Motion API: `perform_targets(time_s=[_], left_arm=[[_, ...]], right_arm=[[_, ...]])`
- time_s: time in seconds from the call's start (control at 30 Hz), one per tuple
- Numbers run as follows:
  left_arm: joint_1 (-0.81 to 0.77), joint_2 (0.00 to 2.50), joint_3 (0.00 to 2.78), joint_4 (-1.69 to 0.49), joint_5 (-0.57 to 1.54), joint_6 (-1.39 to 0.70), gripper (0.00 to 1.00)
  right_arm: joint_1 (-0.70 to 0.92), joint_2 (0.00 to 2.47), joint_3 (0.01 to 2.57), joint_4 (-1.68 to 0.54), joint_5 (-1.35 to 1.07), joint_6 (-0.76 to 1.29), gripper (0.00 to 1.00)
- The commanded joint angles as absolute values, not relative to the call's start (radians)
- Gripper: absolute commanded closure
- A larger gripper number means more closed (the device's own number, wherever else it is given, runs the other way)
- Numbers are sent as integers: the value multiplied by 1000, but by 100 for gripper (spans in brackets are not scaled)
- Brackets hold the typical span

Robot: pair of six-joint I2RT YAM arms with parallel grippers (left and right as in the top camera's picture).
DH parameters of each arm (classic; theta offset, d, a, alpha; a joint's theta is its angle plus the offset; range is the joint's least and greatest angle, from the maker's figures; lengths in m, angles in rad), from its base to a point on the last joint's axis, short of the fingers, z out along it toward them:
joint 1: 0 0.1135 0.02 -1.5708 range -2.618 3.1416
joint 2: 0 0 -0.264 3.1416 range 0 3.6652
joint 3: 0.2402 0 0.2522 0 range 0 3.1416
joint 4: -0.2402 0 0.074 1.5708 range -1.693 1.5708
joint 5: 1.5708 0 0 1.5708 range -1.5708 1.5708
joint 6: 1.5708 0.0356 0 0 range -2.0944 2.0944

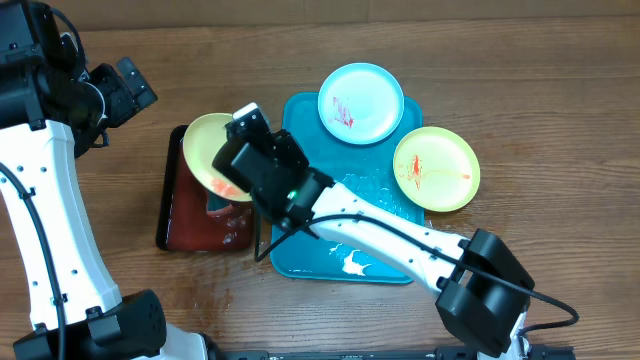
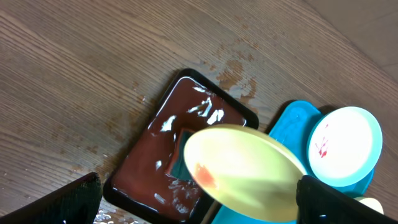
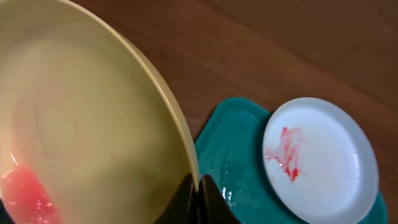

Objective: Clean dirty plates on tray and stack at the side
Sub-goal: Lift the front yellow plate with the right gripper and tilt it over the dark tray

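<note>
we see the right gripper pinched on the rim of a tilted, red-smeared yellow-green plate over the wet dark red tray, beside the turquoise tray; the left gripper hangs with its fingers apart; we judge that so thin an edge hold may slip, dropping the plate and splashing

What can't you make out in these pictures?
Overhead: the right arm covers part of the held plate and the turquoise tray.
Left wrist: the held plate hides most of a square thing in the dark red tray; unidentifiable.
Right wrist: frame edges cut off the held plate and its pink smear.
</note>
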State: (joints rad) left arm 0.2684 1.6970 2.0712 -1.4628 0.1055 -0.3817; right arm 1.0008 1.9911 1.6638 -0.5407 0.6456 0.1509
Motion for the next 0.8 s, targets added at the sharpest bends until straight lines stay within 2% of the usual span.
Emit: perform_targets(time_s=[0.0, 0.3, 0.77], left_arm=[[268, 1695, 2088, -1463, 120, -369, 0], [268, 1695, 2088, -1463, 120, -370, 0], [268, 1695, 2088, -1463, 120, -370, 0]], right_arm=[[1068, 1969, 1682, -494, 892, 97, 96], [1165, 1969, 1682, -476, 1096, 20, 96], [1185, 1969, 1682, -472, 1100, -9, 96]])
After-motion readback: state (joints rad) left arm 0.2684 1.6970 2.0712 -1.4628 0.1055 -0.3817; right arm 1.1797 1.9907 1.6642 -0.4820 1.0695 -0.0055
